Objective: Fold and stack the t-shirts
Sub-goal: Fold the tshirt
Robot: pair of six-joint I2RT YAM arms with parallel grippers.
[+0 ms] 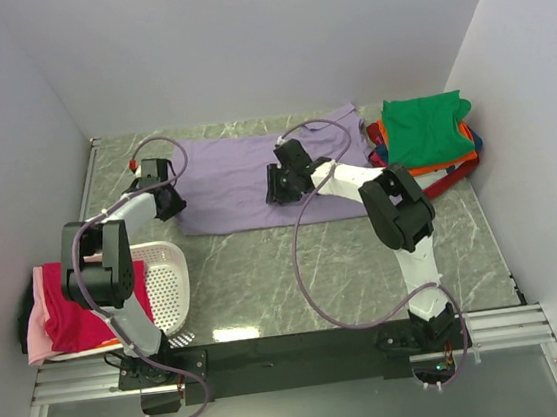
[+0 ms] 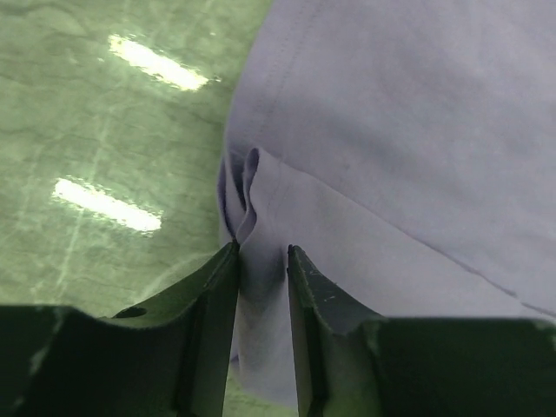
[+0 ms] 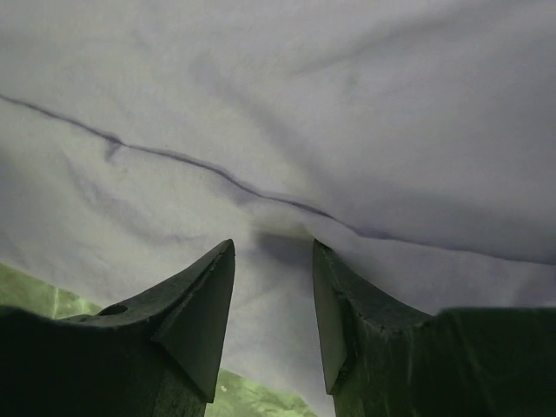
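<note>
One lavender t-shirt [image 1: 235,178] lies spread out; my left gripper [image 2: 262,252] straddles its bunched edge; my right gripper [image 3: 274,246] straddles a fold, whether clamped I cannot tell.

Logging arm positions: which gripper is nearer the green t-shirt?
Right. The right gripper is mid-table, left of the green t-shirt; the left gripper is farther left, straddling the edge of the lavender shirt.

Shirt [image 1: 235,178] centre — stack [image 1: 429,129] right, basket [image 1: 171,281] left.
</note>
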